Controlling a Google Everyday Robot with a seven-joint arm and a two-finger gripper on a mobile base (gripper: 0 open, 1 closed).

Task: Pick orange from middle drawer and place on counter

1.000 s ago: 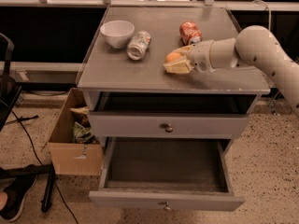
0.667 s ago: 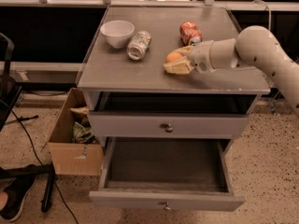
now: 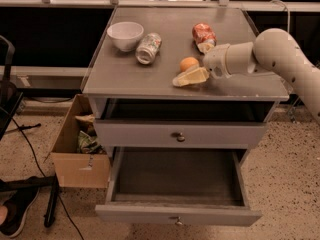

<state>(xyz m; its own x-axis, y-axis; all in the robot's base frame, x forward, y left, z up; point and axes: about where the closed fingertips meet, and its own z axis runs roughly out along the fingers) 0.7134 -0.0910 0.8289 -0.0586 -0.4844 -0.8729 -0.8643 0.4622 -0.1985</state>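
Orange (image 3: 188, 63) is on the counter (image 3: 150, 79), right of centre: smooth and round, so no long axis or heading to call. It sits between the spread cream fingers (image 3: 192, 77) of the gripper (image 3: 191, 66), and I can't tell if either touches it. Middle drawer (image 3: 175, 215) is pulled out, grey walls and dark flat floor showing; up top there's a white bowl (image 3: 125, 35) upright, a silver can (image 3: 148, 47) on its side and a crushed orange-red can (image 3: 203, 34), with crumpled stuff in the cardboard box (image 3: 75, 161) on the floor.
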